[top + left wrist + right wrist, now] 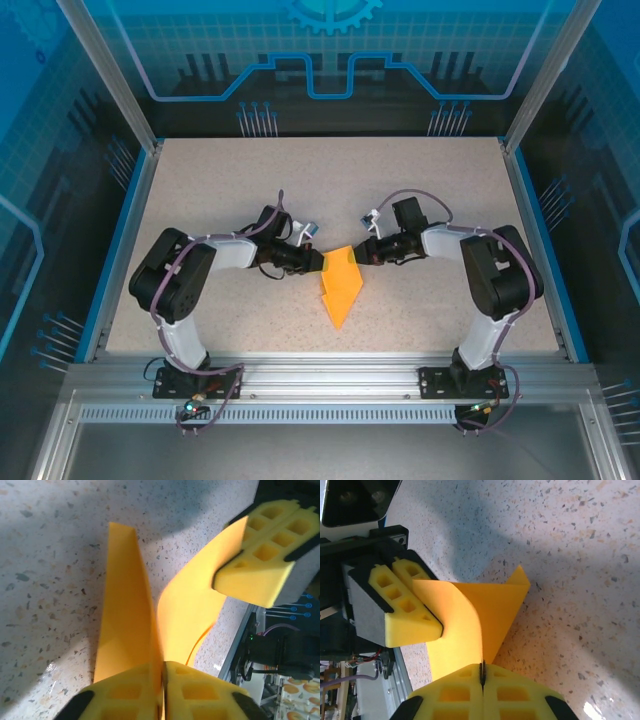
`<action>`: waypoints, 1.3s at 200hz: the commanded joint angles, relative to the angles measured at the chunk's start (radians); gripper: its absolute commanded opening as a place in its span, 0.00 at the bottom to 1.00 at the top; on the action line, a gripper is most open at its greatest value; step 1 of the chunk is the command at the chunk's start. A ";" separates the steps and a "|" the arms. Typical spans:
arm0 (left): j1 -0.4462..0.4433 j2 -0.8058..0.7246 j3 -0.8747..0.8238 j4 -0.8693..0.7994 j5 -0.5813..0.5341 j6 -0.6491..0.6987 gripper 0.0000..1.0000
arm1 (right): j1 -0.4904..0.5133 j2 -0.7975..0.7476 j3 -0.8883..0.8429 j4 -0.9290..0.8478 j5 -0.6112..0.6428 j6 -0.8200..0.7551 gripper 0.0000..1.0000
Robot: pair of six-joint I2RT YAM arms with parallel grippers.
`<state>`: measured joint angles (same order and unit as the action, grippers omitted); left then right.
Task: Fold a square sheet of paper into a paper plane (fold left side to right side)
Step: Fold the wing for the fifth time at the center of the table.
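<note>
The orange sheet of paper (pixel 342 285), folded into an arrow shape with its point toward the near edge, lies mid-table with its far flaps raised. My left gripper (pixel 322 262) comes in from the left and is easing open at the paper's left flap. In the left wrist view the yellow pads (pixel 130 695) stand slightly apart with the paper (pixel 125 610) between them. My right gripper (pixel 360 252) comes in from the right, shut on the right flap. In the right wrist view the paper (pixel 495 605) curves up into the closed right gripper (pixel 482 677). The two grippers face each other closely.
The speckled table (pixel 250 190) has blue side rails and an aluminium frame (pixel 320 375) along the near edge. Both arm bases stand on that frame. Each wrist view shows the opposite gripper: the right gripper (pixel 227 570) and the left gripper (pixel 432 617).
</note>
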<state>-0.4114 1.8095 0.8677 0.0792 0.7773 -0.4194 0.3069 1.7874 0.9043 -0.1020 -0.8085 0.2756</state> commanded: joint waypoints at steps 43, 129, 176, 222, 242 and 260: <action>0.002 -0.200 0.001 -0.145 -0.254 0.099 0.66 | 0.021 -0.114 -0.010 -0.156 0.111 0.090 0.00; -0.372 -0.589 -0.071 -0.487 -0.695 0.160 0.71 | 0.102 -0.074 0.118 -0.330 0.266 0.365 0.02; -0.579 -0.447 0.016 -0.551 -0.817 0.093 0.75 | 0.133 -0.053 0.136 -0.337 0.302 0.422 0.01; -0.643 -0.271 0.125 -0.607 -0.914 0.063 0.76 | 0.144 -0.056 0.139 -0.335 0.321 0.439 0.01; -0.662 -0.203 0.170 -0.643 -0.960 0.043 0.76 | 0.147 -0.056 0.138 -0.335 0.327 0.443 0.00; -0.681 -0.144 0.212 -0.673 -0.993 0.040 0.75 | 0.146 -0.055 0.134 -0.332 0.333 0.448 0.00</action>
<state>-1.0657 1.6032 1.0203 -0.5121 -0.1337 -0.3481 0.4400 1.7218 1.0225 -0.4114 -0.4923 0.7036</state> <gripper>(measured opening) 0.751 0.044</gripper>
